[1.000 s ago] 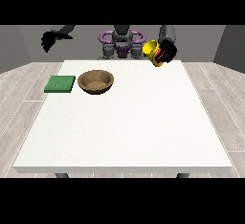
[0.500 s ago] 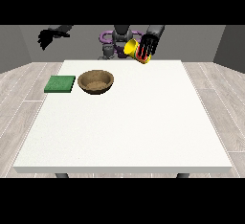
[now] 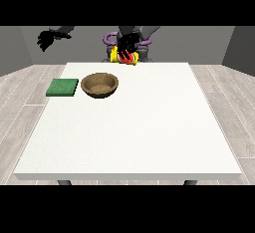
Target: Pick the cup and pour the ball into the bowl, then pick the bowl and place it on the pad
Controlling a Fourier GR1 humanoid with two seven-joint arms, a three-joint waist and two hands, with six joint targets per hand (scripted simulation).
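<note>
The yellow cup (image 3: 124, 55) is hanging at the table's (image 3: 129, 142) twelve o'clock edge, with a hand (image 3: 127, 43) curled round it; the other hand (image 3: 47, 39) is hovering at ten o'clock, fingers curled on nothing; I judge the carry is underway, and pouring needs the cup over the bowl (image 3: 100, 84); one cup, one bowl, one green pad (image 3: 63, 87); no ball showing.
</note>
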